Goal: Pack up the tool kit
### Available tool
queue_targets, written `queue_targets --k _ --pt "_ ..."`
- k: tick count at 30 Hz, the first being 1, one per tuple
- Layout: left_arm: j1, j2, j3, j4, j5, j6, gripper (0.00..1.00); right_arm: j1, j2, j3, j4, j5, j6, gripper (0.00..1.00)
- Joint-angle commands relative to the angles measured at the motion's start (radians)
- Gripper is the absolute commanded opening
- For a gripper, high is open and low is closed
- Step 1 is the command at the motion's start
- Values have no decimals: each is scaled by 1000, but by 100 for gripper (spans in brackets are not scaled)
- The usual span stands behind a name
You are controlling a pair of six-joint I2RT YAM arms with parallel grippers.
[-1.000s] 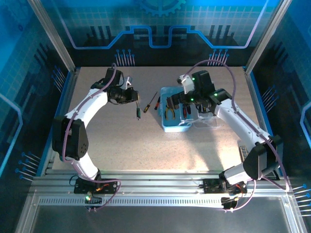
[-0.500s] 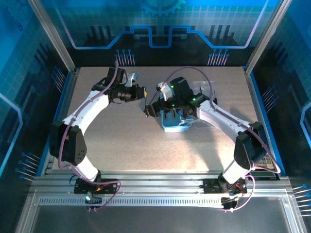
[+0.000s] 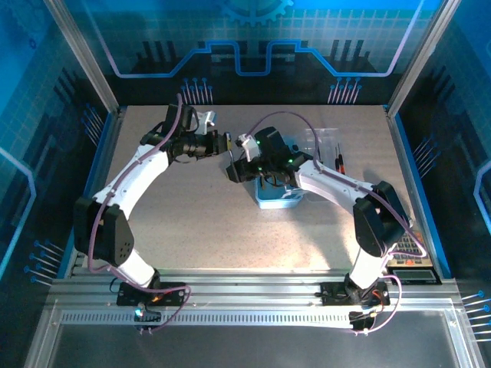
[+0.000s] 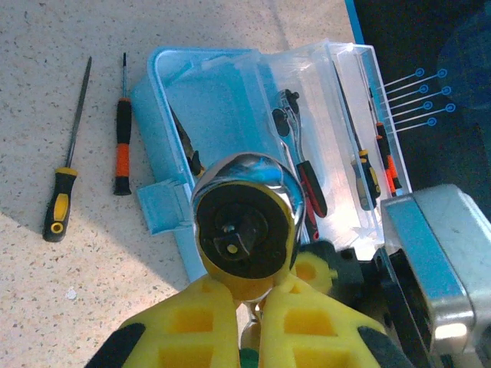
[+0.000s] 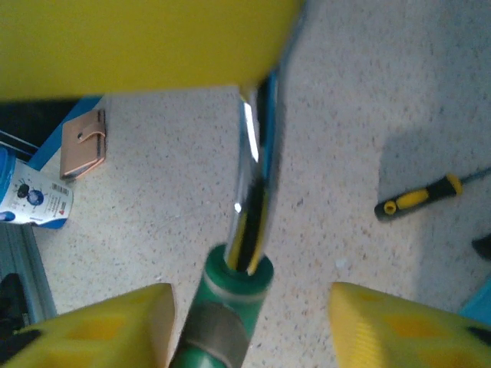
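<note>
Top external: both arms reach to mid-counter [image 3: 176, 215], their grippers close together just left of the case [image 3: 278, 202].
Left gripper [image 4: 257, 290]: jaws closed tight on a ratchet [image 4: 244, 218], whose chrome head shows past the fingertips.
Right gripper [image 5: 249, 303]: jaws partly open, one finger on either side of the ratchet's green handle, with a gap on each side.
Case: light blue, open, on the counter; its clear lid [image 4: 345, 115] lies flat against one side.
Yellow screwdriver [image 4: 61, 192]: on the counter, outside the case.
Red screwdriver [image 4: 121, 149]: alongside the yellow one, between it and the case.
</note>
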Motion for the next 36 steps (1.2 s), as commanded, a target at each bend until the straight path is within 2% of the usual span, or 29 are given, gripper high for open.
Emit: queue_targets --k 1,3,9,11,13,15,17,21,22,29,36 --pt "-5 -47 -11 38 42 -15 0 14 -12 9 65 23 24 37" --pt "-5 -48 -17 41 42 -16 0 16 -15 13 56 24 20 25" --pt "-7 -42 -21 37 33 -7 0 18 -33 7 38 41 13 1" --pt "-7 -43 -22 30 15 2 2 16 -43 11 16 55 4 0" --pt "-7 -46 -18 12 -19 17 25 13 -57 15 -13 72 -12 0" --pt "-6 -55 -12 -21 -73 43 54 -1 -73 20 -61 96 -26 0" --pt "-1 -65 -7 -54 -133 66 73 -20 -90 24 -117 124 -40 0" --pt "17 -82 -17 -109 -254 109 97 -89 -143 18 -252 211 -71 0" --pt "23 -81 -23 -116 -266 113 99 -110 -158 14 -278 237 -76 0" --pt "38 -53 -82 -114 -324 111 99 -250 -223 -20 -438 441 -109 0" --pt "38 -37 -120 -96 -309 98 99 -274 -183 -20 -480 569 -127 0"
